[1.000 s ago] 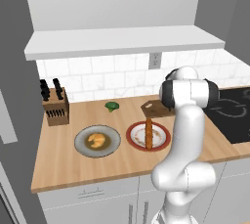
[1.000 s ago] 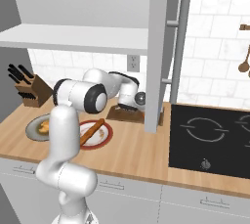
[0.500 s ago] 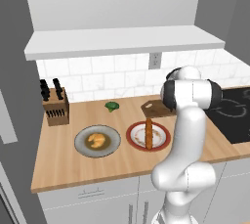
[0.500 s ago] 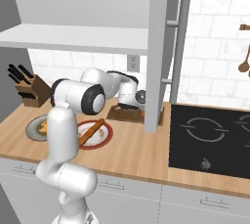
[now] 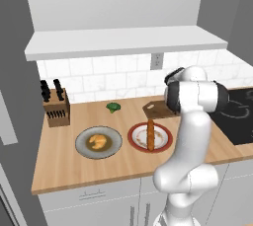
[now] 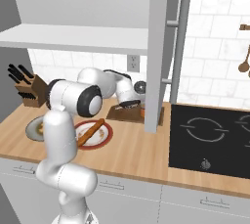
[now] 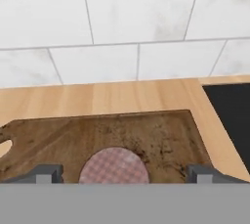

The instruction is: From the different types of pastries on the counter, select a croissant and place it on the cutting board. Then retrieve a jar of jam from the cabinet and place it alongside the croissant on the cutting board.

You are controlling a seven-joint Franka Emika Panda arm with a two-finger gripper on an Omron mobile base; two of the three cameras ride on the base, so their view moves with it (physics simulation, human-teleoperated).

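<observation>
The claw [image 7: 118, 174] is hanging wide open right over the cutting board [image 7: 63, 140], with the jar of jam [image 7: 114, 167] sitting on the board between its fingertips. The croissant [image 5: 99, 141] is lying on a grey plate [image 5: 81, 146], well left of the board.

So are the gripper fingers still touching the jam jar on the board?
Apart. In the hand view the fingertips stand wide on either side of the jar of jam, bare cutting board showing between each tip and the checked lid.
</observation>
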